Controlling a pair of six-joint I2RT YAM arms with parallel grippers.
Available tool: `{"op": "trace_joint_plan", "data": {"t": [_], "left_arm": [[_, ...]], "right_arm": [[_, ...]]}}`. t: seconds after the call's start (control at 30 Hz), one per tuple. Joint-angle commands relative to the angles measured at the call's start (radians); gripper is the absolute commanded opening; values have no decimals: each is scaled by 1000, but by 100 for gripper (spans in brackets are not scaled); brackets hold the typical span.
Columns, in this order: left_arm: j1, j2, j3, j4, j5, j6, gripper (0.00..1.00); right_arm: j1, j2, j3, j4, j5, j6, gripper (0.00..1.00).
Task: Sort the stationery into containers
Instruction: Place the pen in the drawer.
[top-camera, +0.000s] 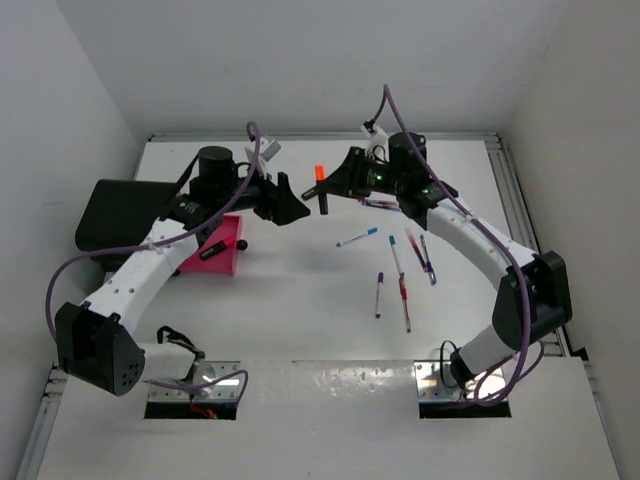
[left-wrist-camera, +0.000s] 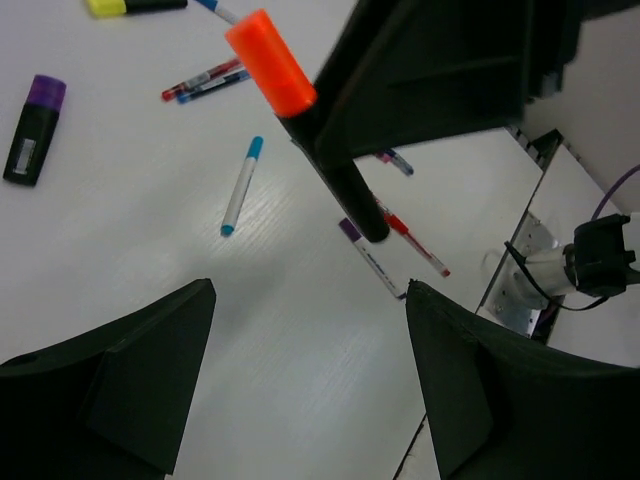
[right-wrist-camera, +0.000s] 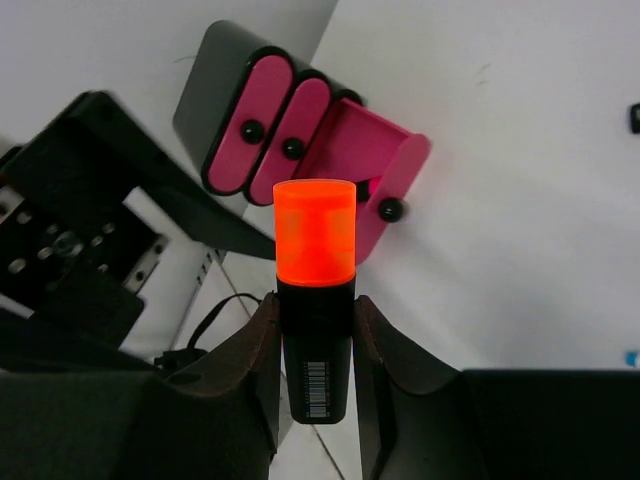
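Two hands face each other above the white desk (top-camera: 300, 300): your right hand (right-wrist-camera: 315, 310) pinches a black highlighter with an orange cap (right-wrist-camera: 314, 230), while your left hand (left-wrist-camera: 310, 290) gapes wide, empty, just beside it

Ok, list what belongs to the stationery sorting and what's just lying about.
Job: orange highlighter, purple highlighter, yellow highlighter, loose pens, pink tray, black box.
Lying about: purple cables, metal base plates.

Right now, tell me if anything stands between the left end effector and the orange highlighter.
Nothing visible: only open air separates the left end effector from the orange highlighter held by the right end effector.
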Motion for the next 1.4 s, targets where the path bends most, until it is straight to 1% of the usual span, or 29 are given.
{"op": "trace_joint_plan", "data": {"t": [0.0, 0.03, 0.07, 0.13, 0.17, 0.2, 0.3, 0.4, 0.7, 0.9, 0.97, 1.03, 1.13, 1.17, 1.2, 1.27, 1.3, 1.33, 1.37], "left_arm": [[42, 17, 17, 102, -13, -124, 83], [54, -1, -6, 157, -15, -185, 81], [66, -13, -20, 185, -19, -213, 79], [80, -32, -52, 251, -29, -278, 76], [83, -36, -57, 250, -26, -299, 75], [83, -35, -58, 297, -22, -312, 74], [84, -35, -86, 346, 1, -415, 71], [71, -36, -110, 380, 2, -464, 70], [62, -27, -112, 382, -25, -471, 67], [50, -29, -138, 347, -71, -452, 60], [50, -33, -149, 347, -72, -452, 58], [48, -38, -152, 347, -75, -448, 53], [48, -36, -150, 324, -78, -432, 50], [47, -36, -149, 314, -75, -428, 49], [47, -36, -146, 308, -75, -421, 43], [48, -36, -132, 279, -59, -385, 36], [48, -36, -124, 272, -59, -363, 29], [50, -36, -107, 205, -53, -316, 25], [54, -36, -100, 181, -49, -291, 17]], "right_arm": [[55, -6, 47, 74, -4, -11, 0], [74, -24, 33, 64, 8, -52, 0], [84, -32, 26, 64, 16, -73, 0], [100, -46, 6, 55, 32, -135, 0], [110, -55, 4, 52, 51, -147, 0], [114, -57, 4, 45, 59, -158, 0], [120, -51, 16, 32, 83, -179, 0], [132, -48, 30, 20, 106, -218, 0], [193, -38, 79, -23, 118, -298, 0], [218, -31, 94, -26, 118, -315, 0], [221, -25, 107, -28, 128, -316, 0], [227, -20, 114, -28, 131, -321, 0], [235, -8, 127, -28, 141, -327, 0], [238, -5, 131, -28, 141, -327, 0], [239, 0, 133, -26, 141, -327, 0], [243, 5, 139, -23, 140, -334, 0], [244, 5, 139, -20, 137, -339, 0], [243, 5, 137, -25, 135, -345, 8], [244, 2, 137, -28, 134, -354, 16]]}}
